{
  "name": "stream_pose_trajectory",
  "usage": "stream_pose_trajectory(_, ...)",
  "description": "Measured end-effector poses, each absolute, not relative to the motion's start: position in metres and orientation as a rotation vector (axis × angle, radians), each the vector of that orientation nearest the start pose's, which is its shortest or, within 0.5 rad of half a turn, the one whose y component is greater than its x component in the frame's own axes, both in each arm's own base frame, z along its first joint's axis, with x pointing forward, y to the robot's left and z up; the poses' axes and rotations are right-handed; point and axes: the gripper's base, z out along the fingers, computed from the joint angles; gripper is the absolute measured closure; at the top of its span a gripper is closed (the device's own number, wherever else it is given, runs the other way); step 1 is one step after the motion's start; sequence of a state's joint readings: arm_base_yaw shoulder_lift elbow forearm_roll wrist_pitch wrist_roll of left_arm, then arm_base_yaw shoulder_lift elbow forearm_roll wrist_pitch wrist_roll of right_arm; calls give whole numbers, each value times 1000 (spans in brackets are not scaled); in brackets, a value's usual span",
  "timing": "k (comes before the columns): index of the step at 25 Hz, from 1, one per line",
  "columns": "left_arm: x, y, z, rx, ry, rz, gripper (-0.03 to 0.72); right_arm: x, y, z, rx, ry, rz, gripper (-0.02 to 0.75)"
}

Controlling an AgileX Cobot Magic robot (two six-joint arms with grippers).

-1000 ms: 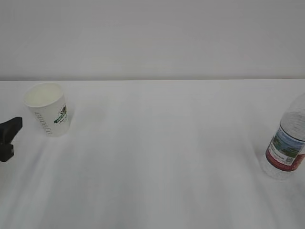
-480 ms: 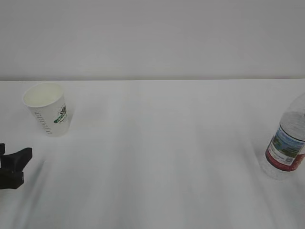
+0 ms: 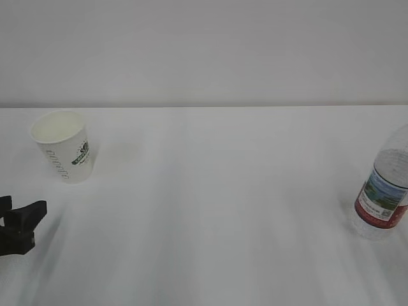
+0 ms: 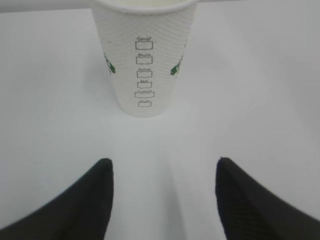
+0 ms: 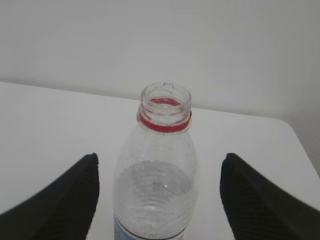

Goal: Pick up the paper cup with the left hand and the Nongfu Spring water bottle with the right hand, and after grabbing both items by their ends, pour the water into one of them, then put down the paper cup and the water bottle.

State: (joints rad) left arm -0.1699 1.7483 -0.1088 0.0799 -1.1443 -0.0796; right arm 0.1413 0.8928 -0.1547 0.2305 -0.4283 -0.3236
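Nothing is lifted yet: the cup (image 4: 145, 55) stands upright ahead of the spread-open left gripper (image 4: 164, 200), while the uncapped bottle (image 5: 157, 175) stands ahead of the open right gripper, ungripped. Grasping, pouring and set-down all remain.

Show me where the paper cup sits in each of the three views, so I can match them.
Exterior view: paper cup stands upright at far left, beyond the left claw.
Left wrist view: cup at top centre, rim cut off, straight ahead of the open claw, not touching it.
Right wrist view: not in it.
Shared landmark: the cup's dark green logo, also seen at.
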Motion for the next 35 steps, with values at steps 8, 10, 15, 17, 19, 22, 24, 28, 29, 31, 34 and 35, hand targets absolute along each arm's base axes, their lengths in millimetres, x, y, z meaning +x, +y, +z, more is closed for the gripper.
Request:
stream_pose_trajectory(8,194,-40,108,170,1974,-216,246,165,14,192,-162,1891,-78,169)
stream_pose_trajectory(10,194,-40,108,170,1973,-216,250,168,13,189,-158,1892,-84,169)
stream_pose_trajectory(15,194,-40,108,165,1974,-221,253,174,14,185,-170,1877,-104,169)
stream_pose_trajectory(17,194,-40,108,159,1975,-224,253,175,14,183,-181,1877,-109,169)
stream_pose_trajectory(19,194,-40,108,155,1975,-228,253,177,14,182,-181,1875,-113,169)
stream_pose_trajectory(22,194,-40,108,148,1976,-232,253,179,14,179,-176,1884,-113,169)
stream_pose_trajectory(24,194,-40,108,143,1977,-235,254,180,14,177,-171,1889,-112,169)
stream_pose_trajectory(28,194,-40,108,139,1977,-238,255,182,14,174,-147,1900,-98,169)
stream_pose_trajectory(29,194,-40,108,139,1977,-238,255,182,14,173,-137,1904,-91,169)
stream_pose_trajectory(31,194,-40,108,137,1977,-239,255,182,14,173,-113,1906,-74,169)
stream_pose_trajectory(34,194,-41,108,138,1977,-242,255,182,14,173,-104,1906,-66,169)
stream_pose_trajectory(35,194,-41,108,140,1978,-246,255,182,14,173,-104,1905,-67,169)
